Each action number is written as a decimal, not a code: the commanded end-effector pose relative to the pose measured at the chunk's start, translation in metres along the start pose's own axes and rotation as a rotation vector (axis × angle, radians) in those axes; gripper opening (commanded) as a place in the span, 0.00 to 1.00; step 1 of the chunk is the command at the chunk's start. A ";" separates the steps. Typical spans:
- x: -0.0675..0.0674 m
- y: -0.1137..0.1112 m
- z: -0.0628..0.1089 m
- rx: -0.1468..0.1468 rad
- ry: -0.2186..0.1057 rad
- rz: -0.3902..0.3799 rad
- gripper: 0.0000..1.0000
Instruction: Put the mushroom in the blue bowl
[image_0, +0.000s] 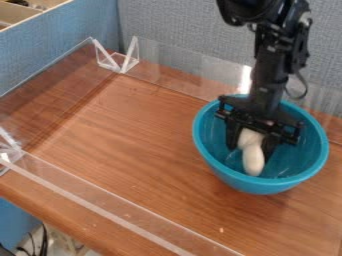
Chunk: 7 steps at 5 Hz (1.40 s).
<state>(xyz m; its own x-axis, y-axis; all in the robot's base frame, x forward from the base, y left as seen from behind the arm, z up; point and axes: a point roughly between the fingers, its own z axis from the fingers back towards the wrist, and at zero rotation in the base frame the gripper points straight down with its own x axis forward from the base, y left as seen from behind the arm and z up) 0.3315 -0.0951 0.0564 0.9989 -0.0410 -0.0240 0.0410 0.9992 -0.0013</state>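
The teal-blue bowl (214, 150) stands on the wooden table at the right. Inside it, the cream-white mushroom (250, 158) is held in my gripper. My gripper (258, 134) points straight down into the bowl, around the mushroom's upper end. Its black fingers (231, 124) stand apart, one on each side of the mushroom's upper end, and grip it. I cannot make out the mushroom's reddish cap end.
Clear acrylic walls (80, 70) fence the brown wooden table (120, 130) on the left, back and front. A blue partition (174, 25) rises behind. The bowl's rim surrounds the gripper closely.
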 end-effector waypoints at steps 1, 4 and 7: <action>0.002 0.004 0.031 -0.022 -0.074 -0.007 0.00; 0.018 0.004 0.036 -0.032 -0.078 0.062 0.00; 0.026 -0.005 0.029 -0.035 -0.074 0.123 0.00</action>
<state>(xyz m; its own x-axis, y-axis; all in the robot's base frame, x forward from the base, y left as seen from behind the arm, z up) 0.3496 -0.0959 0.0643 0.9959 0.0899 -0.0138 -0.0901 0.9958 -0.0158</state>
